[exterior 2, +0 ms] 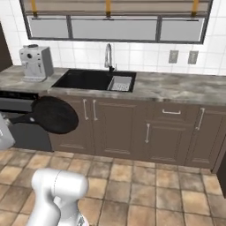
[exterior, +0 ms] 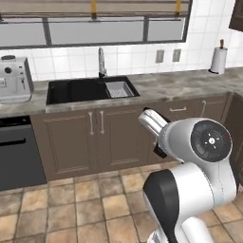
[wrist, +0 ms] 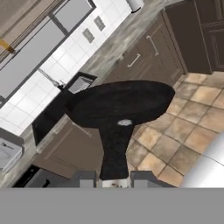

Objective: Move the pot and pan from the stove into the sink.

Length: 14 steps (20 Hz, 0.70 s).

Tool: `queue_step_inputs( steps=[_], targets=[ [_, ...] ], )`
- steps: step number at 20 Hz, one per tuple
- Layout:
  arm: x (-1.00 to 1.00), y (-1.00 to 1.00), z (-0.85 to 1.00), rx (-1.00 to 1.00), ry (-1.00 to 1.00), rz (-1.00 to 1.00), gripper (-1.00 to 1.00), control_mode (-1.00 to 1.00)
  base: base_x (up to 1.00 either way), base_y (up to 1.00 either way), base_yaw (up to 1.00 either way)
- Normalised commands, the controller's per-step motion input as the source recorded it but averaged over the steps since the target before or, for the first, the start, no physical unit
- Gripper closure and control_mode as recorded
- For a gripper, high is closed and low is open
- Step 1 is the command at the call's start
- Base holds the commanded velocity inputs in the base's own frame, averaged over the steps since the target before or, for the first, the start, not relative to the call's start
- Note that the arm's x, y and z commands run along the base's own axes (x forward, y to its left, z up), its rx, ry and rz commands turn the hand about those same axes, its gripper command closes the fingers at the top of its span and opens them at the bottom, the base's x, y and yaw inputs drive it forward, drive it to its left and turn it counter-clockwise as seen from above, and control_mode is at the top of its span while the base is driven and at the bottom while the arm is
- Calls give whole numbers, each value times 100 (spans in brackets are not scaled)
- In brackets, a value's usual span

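**Pan in my claw, out over the floor in front of the cupboards**

My claw [wrist: 114,181] is pinched tight on the pale end of the pan's handle, its two grey tips on either side of it at the bottom of the hand view. The pan [wrist: 120,104] is a shallow round dish, matt black, with a small pale rivet patch where the handle meets the rim. Its long axis runs straight away from my claw, bowl farthest out, pointing towards the sink [wrist: 52,111] and the tiled wall behind it.

In the right base view the pan [exterior 2: 52,115] hangs in the air at the left, in front of the dark brown cupboard doors [exterior 2: 106,128], well above the tan stone floor tiles [exterior 2: 132,185] and higher than the bench top. Its handle runs left from the bowl.

The sink [exterior: 78,90] is a black rectangular basin set into the mottled grey stone bench [exterior: 180,83], with a grey perforated tray [exterior: 118,88] in its right end and a curved chrome tap [exterior: 101,60] behind.
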Motion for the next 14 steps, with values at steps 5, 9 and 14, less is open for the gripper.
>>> queue_step_inputs(
  steps=[5, 9, 14],
  targets=[
    [0, 0, 0, 0, 0, 0, 100, 100, 99, 10, 0],
    [0, 0, 0, 0, 0, 0, 100, 100, 99, 8, 0],
    [0, 0, 0, 0, 0, 0, 100, 100, 82, 10, 0]
  ],
)
